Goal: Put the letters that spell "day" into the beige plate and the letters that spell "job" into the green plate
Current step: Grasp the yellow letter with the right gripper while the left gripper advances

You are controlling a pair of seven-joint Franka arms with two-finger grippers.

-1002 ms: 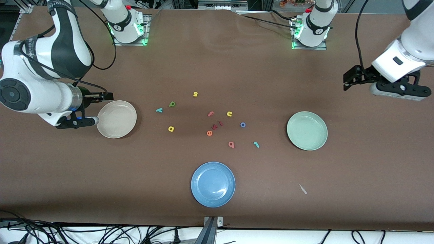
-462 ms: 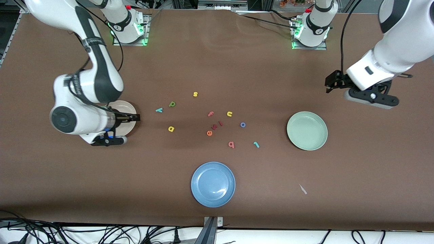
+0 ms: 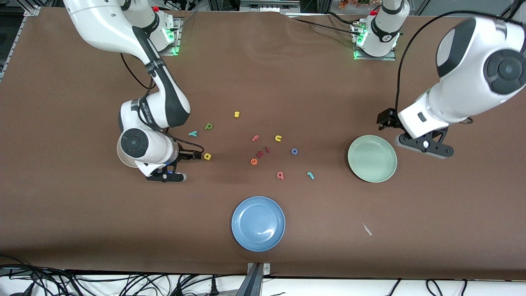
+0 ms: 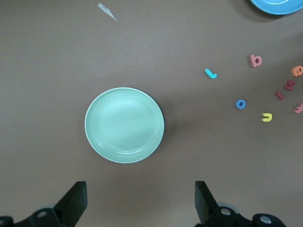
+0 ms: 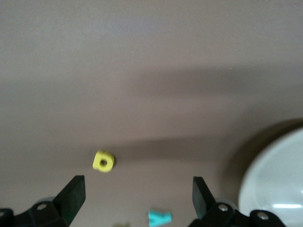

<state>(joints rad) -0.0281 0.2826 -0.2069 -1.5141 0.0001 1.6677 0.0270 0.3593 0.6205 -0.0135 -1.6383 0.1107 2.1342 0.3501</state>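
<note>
The blue plate [image 3: 258, 223] lies lowest in the front view, at the bottom centre of the frame, with a small pale scrap [image 3: 367, 229] at about the same height toward the left arm's end.

Above these, in the middle band of the frame, the pink b [image 3: 280, 175] and the teal j [image 3: 310, 175] lie side by side but apart. Next up come the orange e [image 3: 253, 161], the yellow a [image 3: 207, 156] and the blue o [image 3: 294, 151].

The green plate [image 3: 372, 158] sits at this level toward the left arm's end, with nothing in it. The beige plate [image 5: 279, 179] sits toward the right arm's end and is largely covered by the right arm in the front view.

The right gripper [image 5: 137, 201] hangs over the bare table between the beige plate and the yellow a, fingers spread and empty. The left gripper [image 4: 139, 203] hangs over the table just beside the green plate, fingers spread and empty too.

Higher in the frame lie the yellow u [image 3: 278, 138], the pink f [image 3: 255, 138], the teal y [image 3: 192, 133] and the green d [image 3: 208, 126]. The yellow s [image 3: 236, 114] is uppermost.
</note>
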